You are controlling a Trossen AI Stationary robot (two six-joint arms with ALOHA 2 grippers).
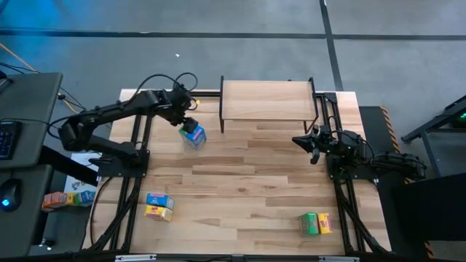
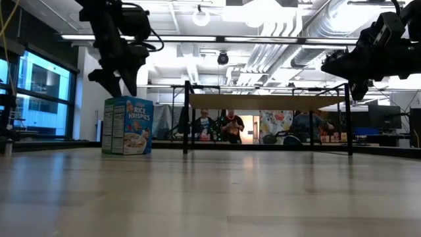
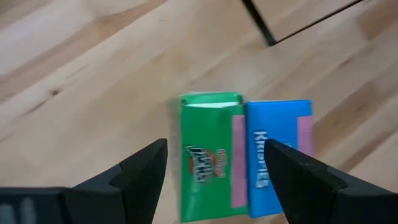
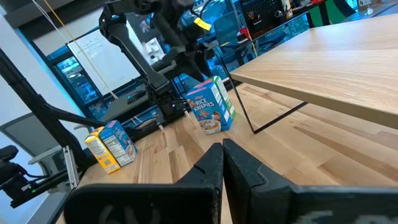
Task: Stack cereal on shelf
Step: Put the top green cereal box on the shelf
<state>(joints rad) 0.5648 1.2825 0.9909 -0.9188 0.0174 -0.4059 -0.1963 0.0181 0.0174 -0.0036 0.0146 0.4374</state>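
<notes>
- Near edge of the surface (image 1: 247,189): a yellow and blue cereal pair (image 1: 159,206) lies at the left arm's side, boxes touching. A green and yellow cereal pair (image 1: 316,223) lies at the right arm's side, closer to the edge.
- Both pairs sit well apart from each other and from the shelf (image 1: 266,100).
- Mid surface, left side: a blue Rice Krispies box (image 2: 136,126) stands upright with a green box (image 3: 208,155) pressed against its side, touching.
- That standing pair is near the shelf's left front leg, not on the shelf.
- Left gripper (image 1: 188,121) hovers directly above the standing pair. Fingers apart, nothing held; in the left wrist view they straddle the green box top from above with clear gaps. The low view shows the fingertips just above the box, not touching.
- Right gripper (image 1: 309,142) hangs in the air in front of the shelf's right front corner, over bare wood. Fingers pressed together, nothing between them.
- Far side: shelf stands on black legs at the back of the surface, its board bare.
- Beyond the surface: people (image 2: 220,125) sit in the room behind, seen under the shelf board in the low view.
</notes>
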